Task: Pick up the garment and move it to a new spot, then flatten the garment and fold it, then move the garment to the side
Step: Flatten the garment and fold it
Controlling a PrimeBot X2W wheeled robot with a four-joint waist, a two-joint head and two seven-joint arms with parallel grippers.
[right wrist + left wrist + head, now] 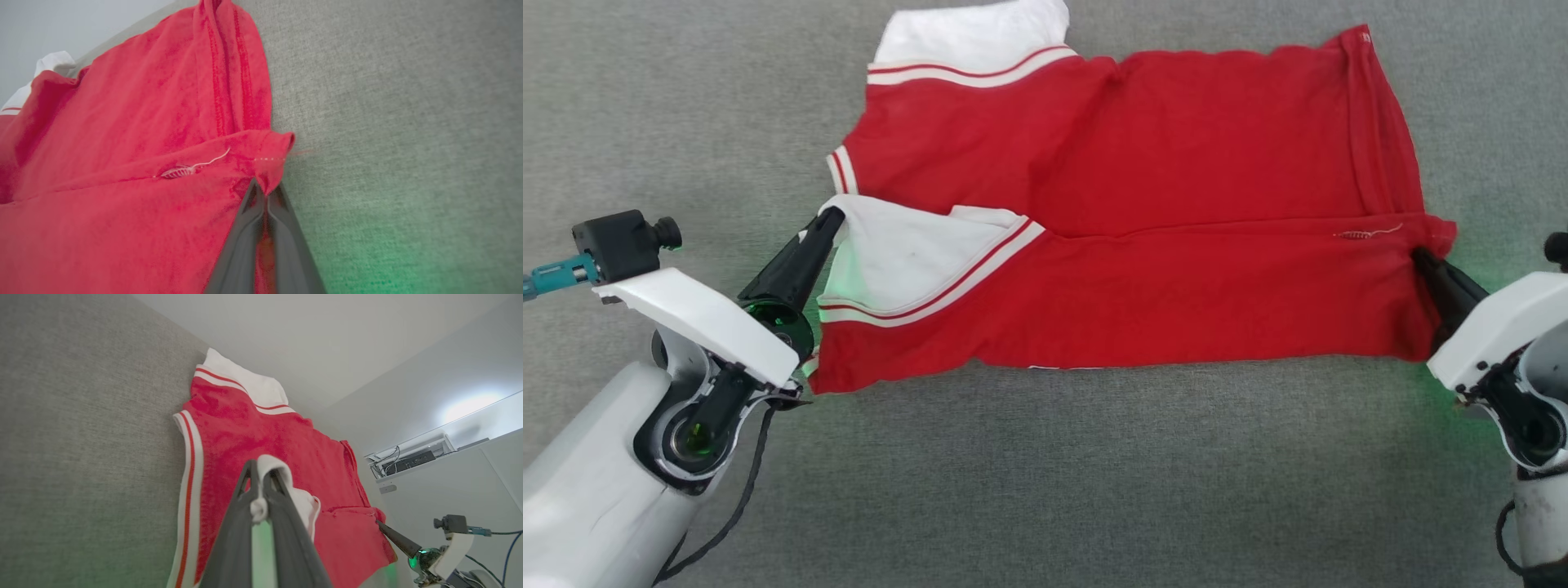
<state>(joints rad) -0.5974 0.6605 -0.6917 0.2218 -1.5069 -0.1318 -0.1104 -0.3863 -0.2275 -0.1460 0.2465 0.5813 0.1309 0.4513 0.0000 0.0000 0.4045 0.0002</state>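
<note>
The grey cloth-covered surface (1045, 490) spread under everything. The garment (1143, 163) lay on it across the upper middle of the head view. It was turned sideways, collar end toward the robot's left and hem toward the right, plain red side up. It looked flat and fairly smooth, so the pick-up, the move to a new spot and the flattening read as done.

The fold looked under way. The near flap (1176, 302) lay turned over onto the body, its edge running along the middle as a first lengthwise fold. The far half lay unfolded, with the far sleeve (972, 37) sticking out past its top edge. The near sleeve (907, 253), white with striped trim, rested on top of the flap.

The left gripper (832, 219) was clamped on the tip of that near sleeve. In the left wrist view, white cloth was pinched between its closed fingers (237, 522). The right gripper (1425, 263) was clenched on the hem corner (1441, 233). In the right wrist view, red cloth was caught at the tips of its fingers (241, 245). A loose white thread (1372, 233) lay just beside that corner.

By my reading, what was left was to let go of this flap, bring the far half over, fold the length crosswise, and then carry the garment to the side.
</note>
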